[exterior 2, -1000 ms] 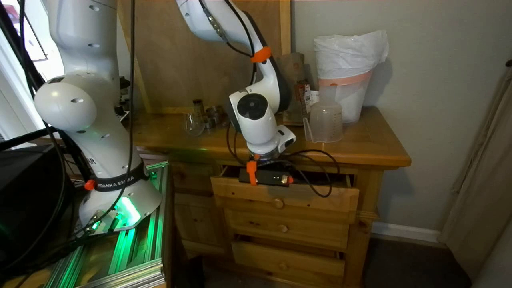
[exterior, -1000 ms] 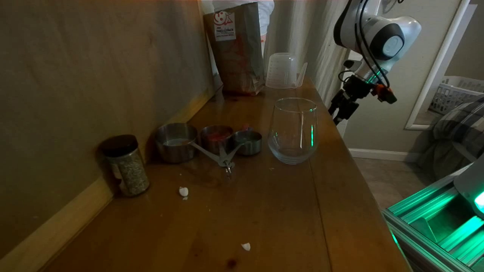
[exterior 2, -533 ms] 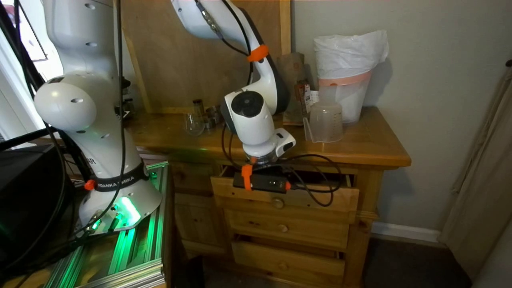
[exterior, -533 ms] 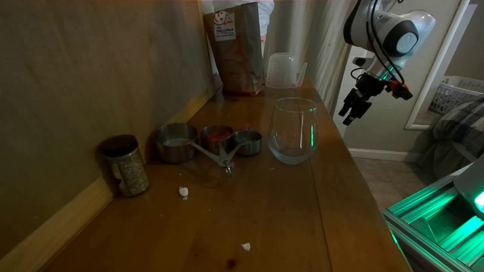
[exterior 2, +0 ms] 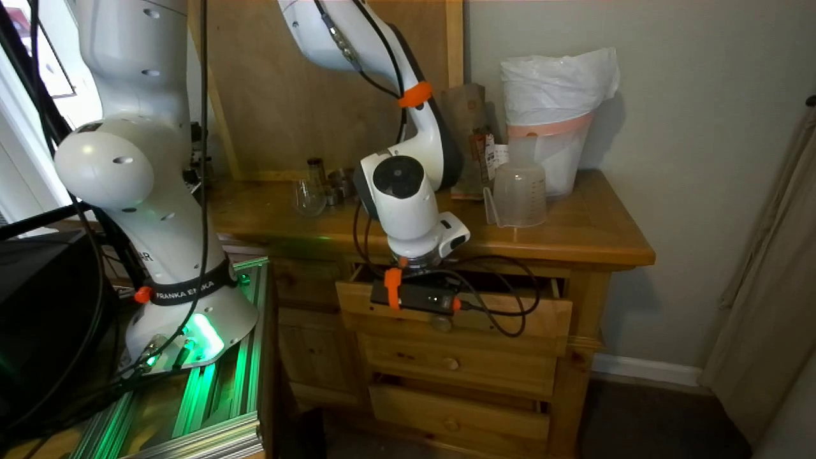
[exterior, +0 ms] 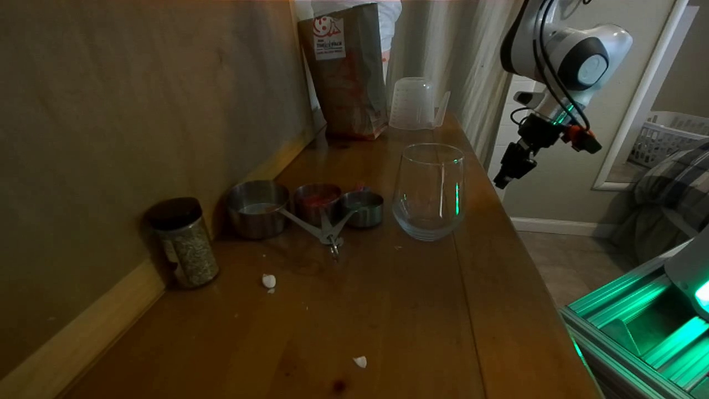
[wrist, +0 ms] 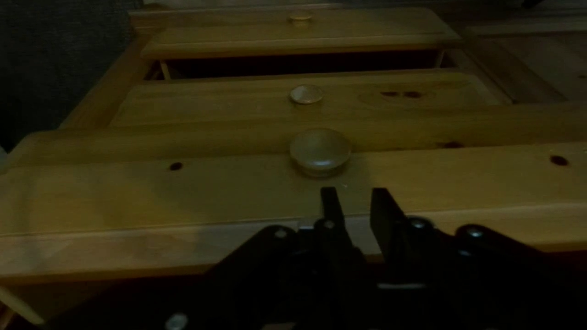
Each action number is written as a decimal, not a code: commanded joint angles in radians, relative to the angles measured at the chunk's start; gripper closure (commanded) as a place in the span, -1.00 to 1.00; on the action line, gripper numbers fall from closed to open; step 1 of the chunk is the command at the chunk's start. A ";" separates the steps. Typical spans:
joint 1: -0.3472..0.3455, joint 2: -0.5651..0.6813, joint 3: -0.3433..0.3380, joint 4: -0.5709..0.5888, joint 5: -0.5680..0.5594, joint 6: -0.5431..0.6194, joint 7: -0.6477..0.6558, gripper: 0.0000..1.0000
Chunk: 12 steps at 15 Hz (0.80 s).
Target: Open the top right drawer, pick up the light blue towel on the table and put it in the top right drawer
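Towel: out of sight; presumably soft, light, best pinched by a fold.
Drawer (wrist: 247, 190): top one, partly pulled out.
Knob (wrist: 320, 150): likely stiff, smooth; best gripped around its sides.
Jaws: slightly spread, holding nothing, near the knob.

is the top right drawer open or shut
Open: the top right drawer juts from the cabinet, a dark gap behind its front.

In an exterior view, the camera is looking lengthwise along the desk (exterior: 415, 310) from just above; in an exterior view, it is facing the desk's drawers (exterior 2: 478, 354) from farther back. The wrist view is sharing those drawers, looking down closely.
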 commanded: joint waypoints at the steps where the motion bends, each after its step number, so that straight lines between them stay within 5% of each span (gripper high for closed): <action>1: -0.006 0.057 0.017 0.044 0.029 -0.034 -0.003 0.96; 12: -0.010 0.159 0.041 0.120 0.095 -0.120 -0.021 0.97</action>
